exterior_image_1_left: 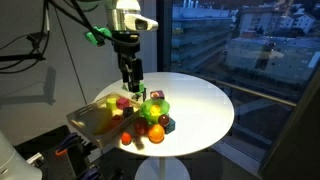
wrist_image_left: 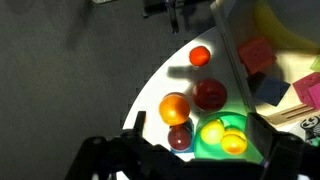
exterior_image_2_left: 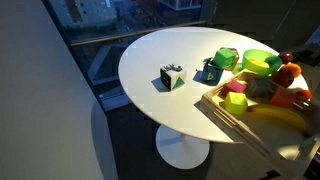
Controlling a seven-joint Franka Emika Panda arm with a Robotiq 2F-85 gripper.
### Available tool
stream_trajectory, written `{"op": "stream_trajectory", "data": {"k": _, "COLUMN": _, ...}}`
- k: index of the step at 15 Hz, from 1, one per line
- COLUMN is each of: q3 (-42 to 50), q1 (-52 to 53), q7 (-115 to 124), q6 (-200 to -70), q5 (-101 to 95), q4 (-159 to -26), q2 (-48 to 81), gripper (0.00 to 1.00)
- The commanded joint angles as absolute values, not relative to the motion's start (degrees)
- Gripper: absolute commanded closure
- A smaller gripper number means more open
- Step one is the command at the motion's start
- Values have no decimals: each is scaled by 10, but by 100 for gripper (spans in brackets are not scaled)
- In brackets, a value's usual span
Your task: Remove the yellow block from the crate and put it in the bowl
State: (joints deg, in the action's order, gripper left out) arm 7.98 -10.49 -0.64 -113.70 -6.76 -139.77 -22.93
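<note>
The light wooden crate (exterior_image_1_left: 92, 120) (exterior_image_2_left: 232, 115) (wrist_image_left: 238, 60) sits at the table's edge. It holds a yellow-green block (exterior_image_2_left: 236, 100), a pink block (wrist_image_left: 255, 55) and a banana (exterior_image_2_left: 282, 117). The lime-green bowl (wrist_image_left: 205, 152) (exterior_image_2_left: 258, 62) (exterior_image_1_left: 152, 108) stands just outside the crate. Two yellow pieces (wrist_image_left: 212, 131) lie in it; their shape is unclear. My gripper (wrist_image_left: 198, 124) (exterior_image_1_left: 131, 82) hangs open and empty above the bowl, with a finger on each side of it. The gripper is out of view in the exterior view that shows the yellow-green block.
Beside the bowl on the round white table (exterior_image_1_left: 205, 100) are an orange ball (wrist_image_left: 174, 107), a red ball (wrist_image_left: 209, 95), a dark red ball (wrist_image_left: 180, 137) and a small orange ball (wrist_image_left: 199, 56). A dark green piece (exterior_image_2_left: 225, 60), a blue piece (exterior_image_2_left: 210, 72) and a black-and-white cube (exterior_image_2_left: 172, 77) are nearby.
</note>
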Motion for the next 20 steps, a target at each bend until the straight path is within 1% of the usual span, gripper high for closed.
{"op": "stream_trajectory", "data": {"k": 1, "q3": 82, "q1": -103, "q7": -6, "q6": -1136, "q5": -68, "q4": -1396, "q2": -229, "gripper": 0}}
{"op": "stream_trajectory", "data": {"k": 11, "q3": 67, "q1": -96, "q7": 6, "q6": -1142, "q5": -78, "q4": -1394, "q2": -219, "gripper": 0}}
{"op": "stream_trajectory", "data": {"k": 20, "q3": 14, "q1": -72, "q7": 52, "q6": -1153, "q5": -102, "q4": -1387, "q2": -195, "gripper": 0}}
